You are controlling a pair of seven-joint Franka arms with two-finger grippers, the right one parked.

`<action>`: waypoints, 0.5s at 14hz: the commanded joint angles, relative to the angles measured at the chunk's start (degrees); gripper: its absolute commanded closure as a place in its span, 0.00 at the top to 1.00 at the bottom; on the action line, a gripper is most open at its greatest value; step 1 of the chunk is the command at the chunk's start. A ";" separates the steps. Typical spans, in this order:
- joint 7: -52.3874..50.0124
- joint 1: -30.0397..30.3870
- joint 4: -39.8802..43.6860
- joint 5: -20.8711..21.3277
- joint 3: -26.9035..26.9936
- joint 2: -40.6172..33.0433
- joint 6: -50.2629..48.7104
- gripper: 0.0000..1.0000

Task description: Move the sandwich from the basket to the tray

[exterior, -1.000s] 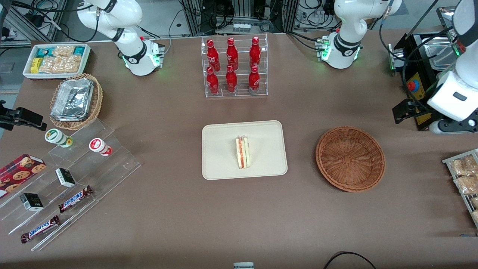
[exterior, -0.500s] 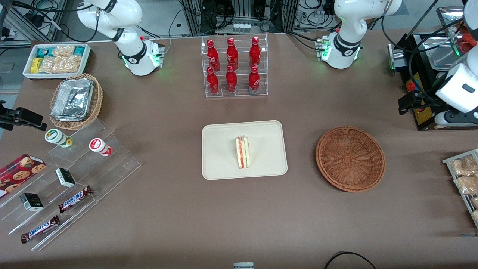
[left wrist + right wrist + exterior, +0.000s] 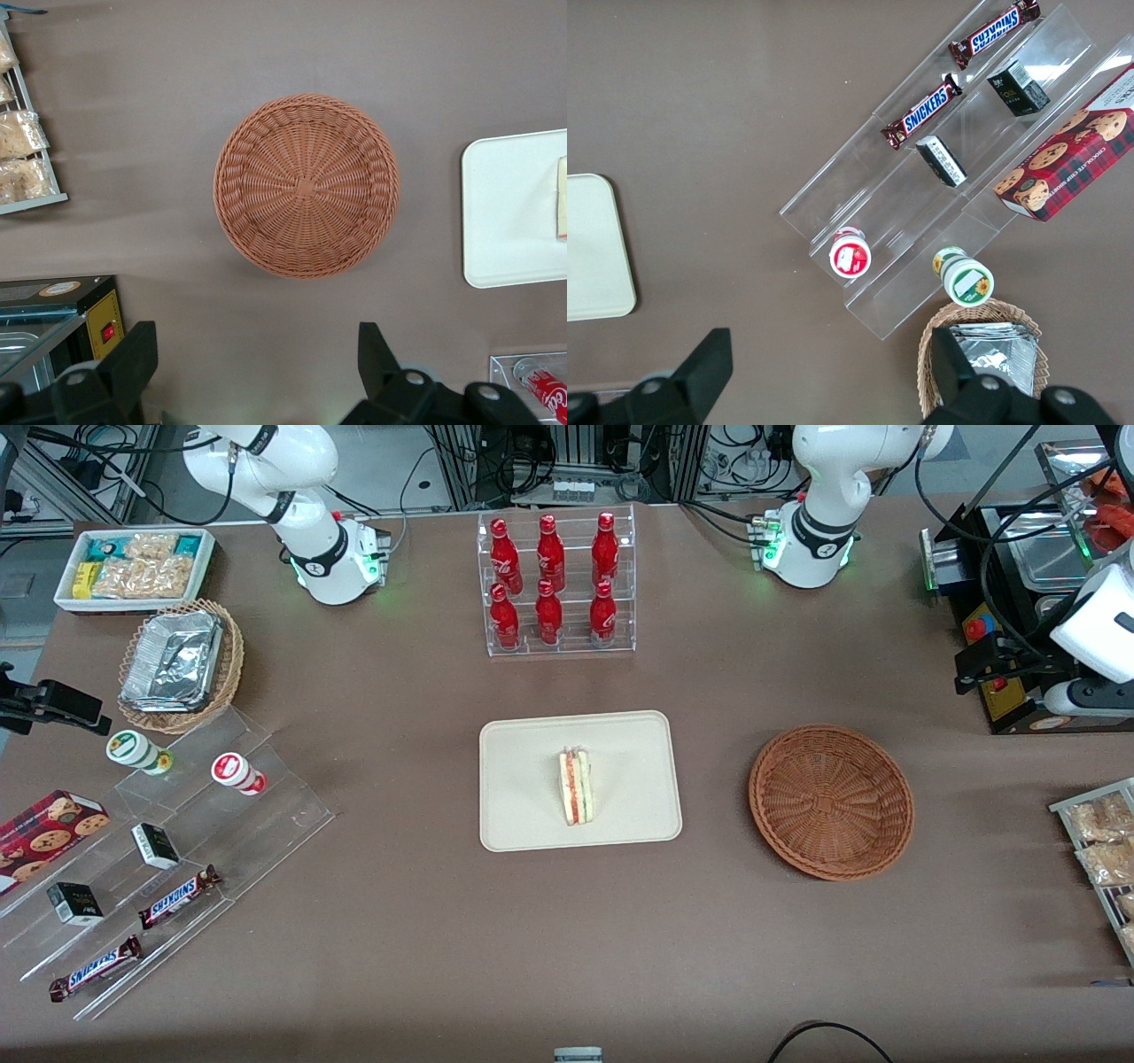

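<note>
I've pulled my gripper (image 3: 252, 376) further up toward the right edge of the front view, fingers spread and empty, leaving the sandwich (image 3: 575, 786) on the tray (image 3: 523, 779) mid-frame and the basket (image 3: 831, 802) bare, so the job looks finished.

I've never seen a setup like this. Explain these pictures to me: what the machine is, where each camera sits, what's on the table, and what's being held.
Two white robot arms stand at a brown table. One picture looks down from the front; the other two come from cameras on the arms' wrists. The sandwich stands on the tray mid-table. The basket beside it, toward the working arm's end, holds nothing. The working arm's gripper hangs high above the table near the basket, open and holding nothing. Also there: a rack of red bottles, candy bars and snack packets.
</note>
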 commanded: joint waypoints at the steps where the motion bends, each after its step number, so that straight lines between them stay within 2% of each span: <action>1: 0.88 -0.15 -0.44 0.01 0.11 -1.47 -0.03 1.00; 3: 0.44 -0.15 -0.88 1.41 0.11 -2.78 -1.08 1.00; 7: -3.60 -0.24 -0.97 1.07 -0.06 -4.89 -2.32 1.00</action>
